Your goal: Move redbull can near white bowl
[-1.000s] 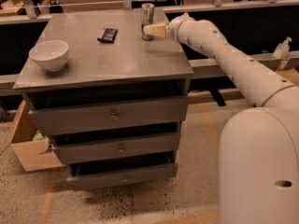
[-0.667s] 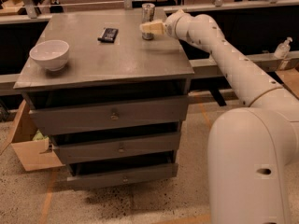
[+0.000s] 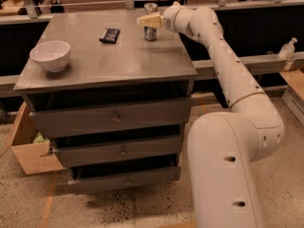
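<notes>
The redbull can [image 3: 150, 33], a slim silver can, stands upright at the far right of the grey cabinet top [image 3: 109, 63]. My gripper [image 3: 145, 21] reaches in from the right and lies across the can's middle, so only the can's top and bottom show. The white bowl [image 3: 50, 55] sits at the front left of the top, far from the can. My white arm [image 3: 228, 65] stretches from the base at the lower right up to the can.
A flat black rectangular object [image 3: 109, 34] lies left of the can. The cabinet has three drawers [image 3: 114, 118] below. A clear pump bottle [image 3: 288, 48] stands on a ledge at the right. A cardboard box [image 3: 29, 152] sits on the floor at the left.
The gripper has moved left and forward across the can, which it already partly covered in view before. The can, bowl and black object have kept their places on the cabinet top.
</notes>
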Robot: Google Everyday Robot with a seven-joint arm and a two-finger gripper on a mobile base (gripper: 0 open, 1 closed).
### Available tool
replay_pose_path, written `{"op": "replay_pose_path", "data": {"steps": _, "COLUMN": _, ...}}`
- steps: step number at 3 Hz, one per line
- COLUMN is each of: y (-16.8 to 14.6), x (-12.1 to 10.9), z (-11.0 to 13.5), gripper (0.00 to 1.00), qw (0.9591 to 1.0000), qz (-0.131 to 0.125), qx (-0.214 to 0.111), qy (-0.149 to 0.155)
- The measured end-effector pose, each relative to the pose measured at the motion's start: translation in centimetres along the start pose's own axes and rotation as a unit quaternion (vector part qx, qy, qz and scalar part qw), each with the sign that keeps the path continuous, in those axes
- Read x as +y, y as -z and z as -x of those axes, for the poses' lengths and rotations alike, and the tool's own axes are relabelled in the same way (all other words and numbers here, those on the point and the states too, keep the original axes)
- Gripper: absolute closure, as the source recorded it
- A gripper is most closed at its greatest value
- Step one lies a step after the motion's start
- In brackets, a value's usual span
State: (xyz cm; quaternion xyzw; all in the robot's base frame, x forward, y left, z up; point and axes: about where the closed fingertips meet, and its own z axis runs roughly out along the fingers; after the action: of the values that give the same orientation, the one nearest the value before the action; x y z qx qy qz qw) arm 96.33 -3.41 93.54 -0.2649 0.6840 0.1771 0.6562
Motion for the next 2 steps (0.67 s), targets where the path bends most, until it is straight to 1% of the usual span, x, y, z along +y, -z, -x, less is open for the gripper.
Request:
{"op": "replay_pose_path", "data": {"steps": 1, "y": -1.45, "x": 0.53, "z": 0.29, "gripper": 0.00, "qw": 0.9998, "qz": 0.014, "qx": -0.014, "qy": -0.010}}
{"op": "replay_pose_path", "data": {"steps": 2, "y": -2.35, "x": 1.11, "z": -0.67, "gripper": 0.16, "qw": 0.9988, "qz": 0.030, "qx": -0.017, "qy": -0.034}}
